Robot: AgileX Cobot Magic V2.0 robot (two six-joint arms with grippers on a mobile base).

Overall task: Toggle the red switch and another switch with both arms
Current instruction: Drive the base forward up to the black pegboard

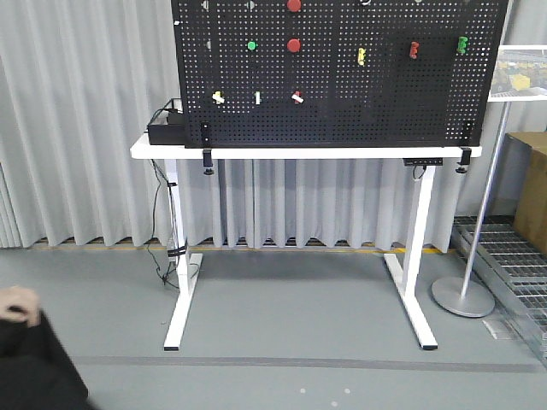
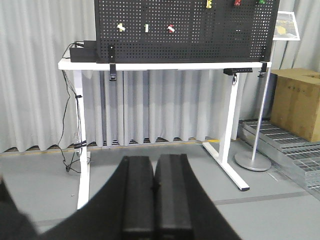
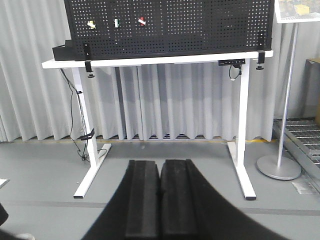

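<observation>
1. By my reading nothing has been toggled yet. Both hands hang well back from the pegboard (image 1: 342, 111), with open floor between them and the table (image 1: 171, 152).
2. The left hand (image 2: 153, 167) has its two black fingers pressed together with nothing between them. The right hand (image 3: 160, 170) looks the same.
3. The red switch (image 1: 297, 96) is on the board's lowest row, at the right end of the small toggles, a little above the table top.
4. All of the task seems left to do: close in, lift both arms, then flip the red switch and one other.
5. Counted from the front:
   - Three small toggles: the yellow toggle (image 1: 218, 96), the middle toggle (image 1: 257, 97) and the red one.
   - Three round push-buttons higher up, two red and one green.
   - Three coloured pieces at upper right, too small to name.
</observation>
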